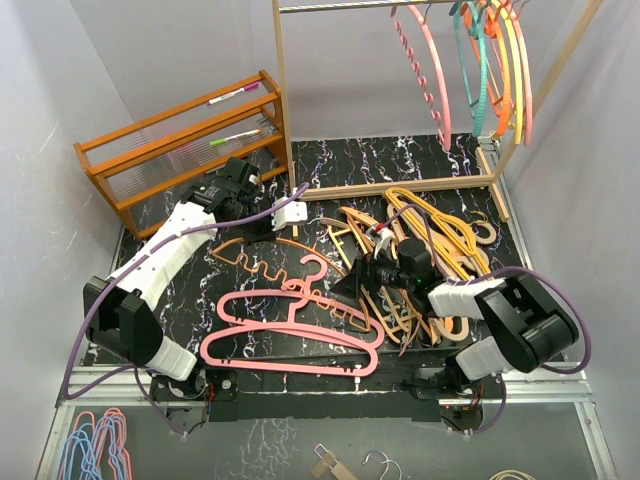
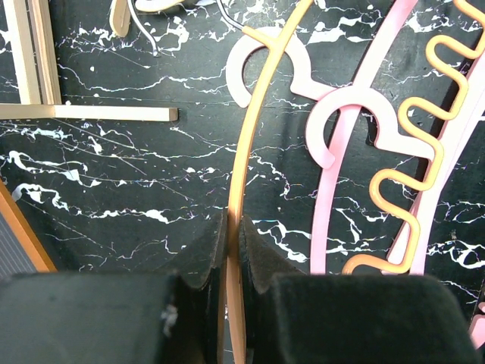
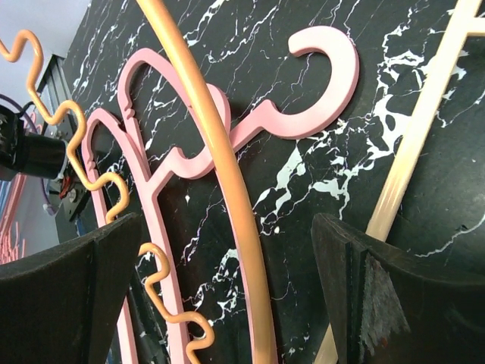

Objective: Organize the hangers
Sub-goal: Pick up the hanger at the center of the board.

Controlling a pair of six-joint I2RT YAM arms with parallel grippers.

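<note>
Plainly, the left gripper [image 2: 233,241] is clamped tight on the thin arm of the orange hanger [image 2: 244,144], pinching it between its pads low over the black marbled table [image 2: 114,174]. The right gripper [image 3: 227,299] has its jaws spread wide. They straddle an orange bar that looks like the same hanger's other arm, and neither pad touches it.

Just beside this lie the pink hangers [image 1: 290,345], flat on the table, with the orange hanger's wavy bar crossing over one of them. Farther to the right sits a tangled pile [image 1: 435,235] of orange and tan hangers. Behind stands the wooden frame [image 1: 283,100], whose rail [image 1: 340,6] already carries hung hangers [image 1: 480,60] at its right end.

The step in hand seems to be securing one loose hanger for the rail. Next, the right jaws would need to close on the bar. The hanger should then rise level so the wavy bar clears the pink hook beneath instead of dragging it along.
</note>
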